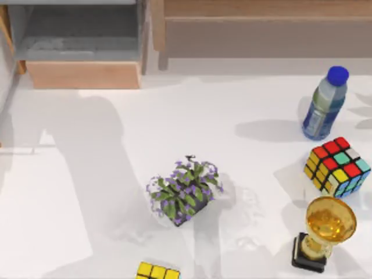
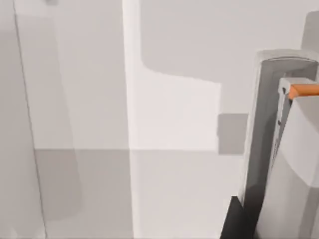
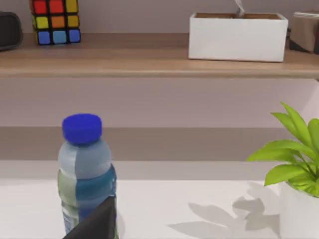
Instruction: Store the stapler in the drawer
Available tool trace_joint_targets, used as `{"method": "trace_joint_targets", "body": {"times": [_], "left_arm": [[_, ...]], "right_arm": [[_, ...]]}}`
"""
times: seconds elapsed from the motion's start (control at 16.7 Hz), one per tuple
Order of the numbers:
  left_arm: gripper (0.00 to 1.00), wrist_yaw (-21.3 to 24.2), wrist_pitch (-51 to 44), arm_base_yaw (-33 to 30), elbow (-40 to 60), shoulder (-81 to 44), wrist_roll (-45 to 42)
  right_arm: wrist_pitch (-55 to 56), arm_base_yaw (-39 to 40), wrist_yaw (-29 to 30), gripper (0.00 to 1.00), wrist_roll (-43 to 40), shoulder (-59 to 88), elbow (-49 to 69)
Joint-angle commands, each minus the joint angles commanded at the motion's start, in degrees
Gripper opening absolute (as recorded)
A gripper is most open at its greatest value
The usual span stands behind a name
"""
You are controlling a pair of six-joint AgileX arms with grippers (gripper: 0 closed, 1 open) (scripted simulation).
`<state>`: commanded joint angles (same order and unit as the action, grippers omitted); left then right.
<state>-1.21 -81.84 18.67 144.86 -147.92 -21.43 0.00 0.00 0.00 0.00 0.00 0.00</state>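
Observation:
The drawer [image 1: 84, 74] stands pulled out at the table's back left, its pale wood front panel toward me and its grey inside [image 1: 81, 32] open to view. The stapler is out of view. Close to the left wrist camera stands a pale grey and white upright part with an orange tip [image 2: 294, 149]; I cannot tell what it is. A dark wedge that looks like one of my right gripper's fingers [image 3: 97, 224] shows low in the right wrist view, in front of the water bottle [image 3: 84, 174].
A wide brown cabinet body [image 1: 261, 29] runs along the back. A potted purple plant [image 1: 185, 190] sits mid-table. At the right are a blue-capped bottle [image 1: 325, 104], a colour cube [image 1: 337, 167] and a gold trophy [image 1: 322, 232]. A second cube [image 1: 158, 271] pokes in at the front edge.

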Motion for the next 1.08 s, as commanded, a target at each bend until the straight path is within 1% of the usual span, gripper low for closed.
{"method": "trace_joint_targets", "body": {"times": [0.18,0.42,1.08], "left_arm": [[0.00,0.7,-2.0,0.0,0.9,-3.4,1.0],[0.00,0.7,-2.0,0.0,1.0,-3.5,1.0],[0.00,0.7,0.8,0.0,-2.5,-2.9,1.0]], "right_arm": [[0.0,0.0,0.0,1.00,0.0,0.0,0.0],[0.0,0.0,0.0,1.00,0.0,0.0,0.0],[0.0,0.0,0.0,1.00,0.0,0.0,0.0]]}}
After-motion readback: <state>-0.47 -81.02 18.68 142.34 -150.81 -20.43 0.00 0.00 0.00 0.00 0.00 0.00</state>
